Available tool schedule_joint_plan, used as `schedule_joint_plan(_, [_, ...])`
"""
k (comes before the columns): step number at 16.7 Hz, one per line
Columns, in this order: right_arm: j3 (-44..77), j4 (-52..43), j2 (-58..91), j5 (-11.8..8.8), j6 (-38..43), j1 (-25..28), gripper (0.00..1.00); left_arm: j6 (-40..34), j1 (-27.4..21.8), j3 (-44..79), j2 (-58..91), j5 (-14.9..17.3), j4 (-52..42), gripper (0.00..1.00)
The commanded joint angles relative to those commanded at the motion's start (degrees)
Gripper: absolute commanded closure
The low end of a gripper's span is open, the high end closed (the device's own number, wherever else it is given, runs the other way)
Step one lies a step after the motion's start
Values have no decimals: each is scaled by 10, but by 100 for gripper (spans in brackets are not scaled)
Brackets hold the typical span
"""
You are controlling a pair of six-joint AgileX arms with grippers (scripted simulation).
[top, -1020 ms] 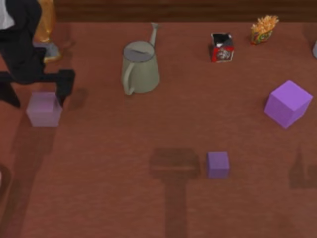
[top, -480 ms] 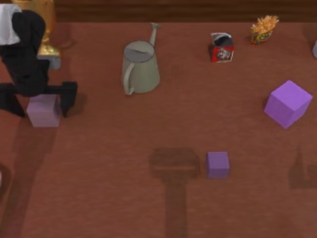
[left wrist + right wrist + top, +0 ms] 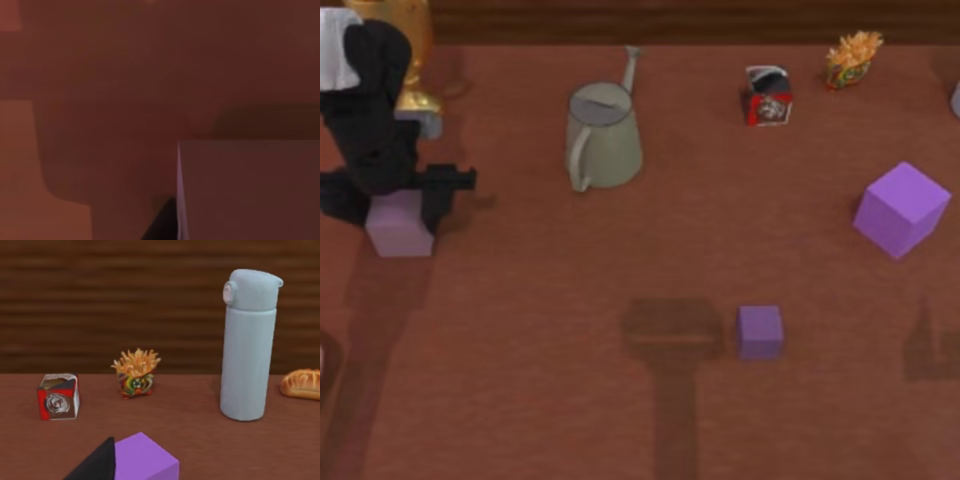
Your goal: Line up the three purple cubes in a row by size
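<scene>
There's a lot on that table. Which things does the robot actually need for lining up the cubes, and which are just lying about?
Needed:
pale lilac cube, at the left gripper
small dark violet cube
large bright purple cube

Lying about:
watering can
red-white-black carton
fries toy
pale bottle
bread loaf

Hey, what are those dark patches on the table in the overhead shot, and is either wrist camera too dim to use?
Top view: the patches beside the small cube are soft shadows on the table, not objects. Left wrist view: dim and reddish, the medium cube fills one corner. Right wrist view: evenly lit, no glare.
</scene>
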Motion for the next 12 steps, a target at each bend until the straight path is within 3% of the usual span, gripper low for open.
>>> schedule_joint_plan(4, [0,0,0,0,0,0,0,0,0,0,0,0,0,98])
schedule_joint_plan(12, [0,0,0,0,0,0,0,0,0,0,0,0,0,100])
